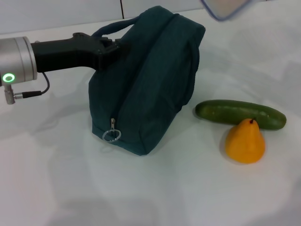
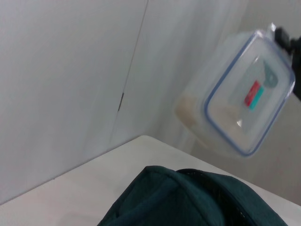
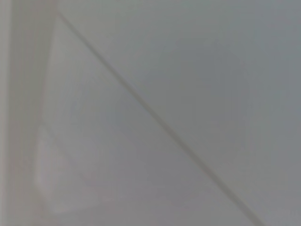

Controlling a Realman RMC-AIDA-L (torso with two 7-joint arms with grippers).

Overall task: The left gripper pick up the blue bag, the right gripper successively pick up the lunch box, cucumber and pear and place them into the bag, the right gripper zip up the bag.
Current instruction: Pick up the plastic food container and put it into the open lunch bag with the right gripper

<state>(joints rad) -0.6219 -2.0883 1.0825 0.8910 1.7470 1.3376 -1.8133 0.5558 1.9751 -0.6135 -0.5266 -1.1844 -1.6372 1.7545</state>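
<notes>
Lunch box (image 2: 237,96) hangs in the air above the blue bag (image 1: 150,80), carried by the right gripper, grip unseen; left gripper (image 1: 110,47) clenches the bag's fabric by its opening; cucumber (image 1: 240,114) and pear (image 1: 245,140) wait beside the bag; next: lower the box into the opening.

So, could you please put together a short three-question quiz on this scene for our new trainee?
1. True or false: the pear stands on the table, nearer the camera than the cucumber.
2. Where is the lunch box? A) in the air above the blue bag B) lying flat on the table C) under the cucumber
3. Fill in: the left gripper is at the bag's ____.

Key:
1. True; the two appear to touch.
2. A. The left wrist view shows it tilted, lid on. A dark part at its corner may be the right gripper.
3. Fabric edge, by the bag's opening.
</notes>
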